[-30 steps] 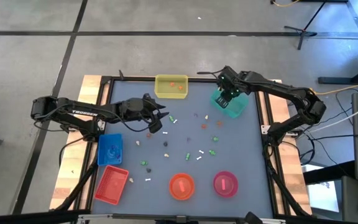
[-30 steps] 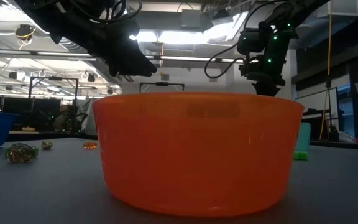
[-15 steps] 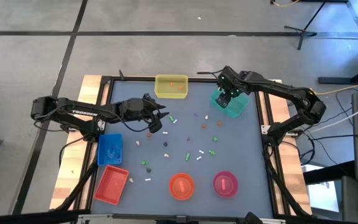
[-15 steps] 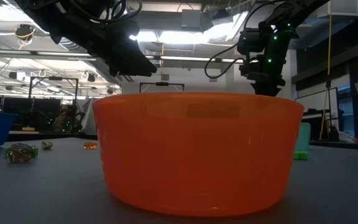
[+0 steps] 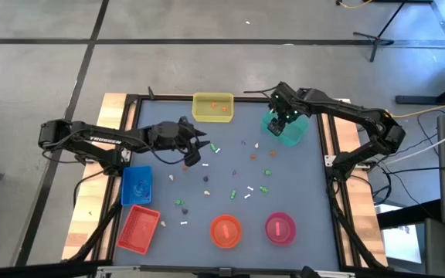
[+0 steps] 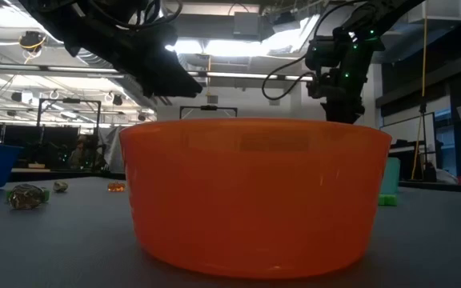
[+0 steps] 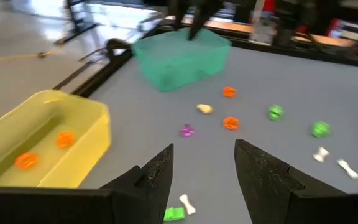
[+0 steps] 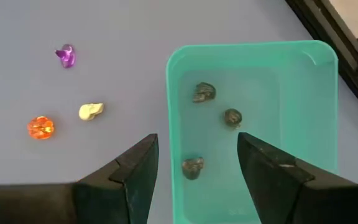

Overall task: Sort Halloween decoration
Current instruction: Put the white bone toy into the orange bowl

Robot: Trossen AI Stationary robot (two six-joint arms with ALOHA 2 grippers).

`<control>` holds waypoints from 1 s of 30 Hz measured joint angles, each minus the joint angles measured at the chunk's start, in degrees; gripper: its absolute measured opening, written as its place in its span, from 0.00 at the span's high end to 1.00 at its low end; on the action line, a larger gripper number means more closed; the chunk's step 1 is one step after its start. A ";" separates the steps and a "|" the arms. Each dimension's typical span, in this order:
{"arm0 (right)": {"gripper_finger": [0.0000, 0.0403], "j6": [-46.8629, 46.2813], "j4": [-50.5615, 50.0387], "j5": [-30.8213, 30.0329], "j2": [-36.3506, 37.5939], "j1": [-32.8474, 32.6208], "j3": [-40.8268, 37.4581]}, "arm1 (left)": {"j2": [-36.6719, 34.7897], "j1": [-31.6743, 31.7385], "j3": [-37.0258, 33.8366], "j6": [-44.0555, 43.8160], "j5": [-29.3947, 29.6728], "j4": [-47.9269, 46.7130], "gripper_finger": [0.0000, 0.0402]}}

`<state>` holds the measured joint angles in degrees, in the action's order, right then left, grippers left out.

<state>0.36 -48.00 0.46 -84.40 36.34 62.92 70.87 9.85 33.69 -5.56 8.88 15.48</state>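
Many tiny Halloween trinkets (image 5: 238,176) scattered over mid-table, mostly between the 2 arms: orange, green, white, beige, purple bits, well apart from each other w/ bare grey surface around them. Fewer toward the near edge, by the bowls. Orange pumpkin (image 8: 41,127), beige piece (image 8: 91,111) and purple piece (image 8: 66,55) lying beside the teal tray (image 8: 325,112), not touching it.

Open room: table (image 5: 307,185) bounded by dark frame rails; clear strip along the right side below the teal tray, less room at left where blue tray (image 5: 136,185) and red basket (image 5: 139,228) sit against the edge.

Left gripper (image 5: 191,148) over left-centre of table, near the trinkets, above the surface; fingers (image 7: 157,171) spread, nothing between them. White bone and green bit just ahead of it in left wrist view.

Right gripper (image 5: 283,120) hovering over the teal tray at the far right; fingers (image 8: 138,168) spread wide, nothing pinched.

Containers: teal tray w/ 3 dark grey pieces (image 8: 204,92) inside. Yellow tray (image 5: 212,107) at far edge, centre, w/ 2 orange pieces (image 7: 64,140) in it. Orange bowl (image 5: 225,231) and pink bowl (image 5: 280,228) near the front edge, side by side, each w/ something of like colour inside, too small to tell. Blue tray and red basket contents: cannot tell.
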 joint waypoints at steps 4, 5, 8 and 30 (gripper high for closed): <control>0.46 0.00 0.20 0.31 0.00 0.02 0.00 | 0.00 -0.04 0.00 2.72 -4.05 0.01 0.61; 0.46 0.00 0.34 0.37 0.00 0.02 0.00 | 0.00 -0.03 0.00 2.73 -4.31 0.01 0.61; 0.46 0.00 0.85 0.55 0.00 0.02 0.00 | 0.00 0.01 0.00 3.19 -5.21 0.03 0.61; 0.46 0.00 2.04 0.62 0.00 0.02 0.02 | 20.10 4.79 28.19 12.12 -15.93 -43.14 0.61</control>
<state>0.36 -45.95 1.08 -84.40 36.36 62.94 90.97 14.63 61.88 6.57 -7.05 -27.66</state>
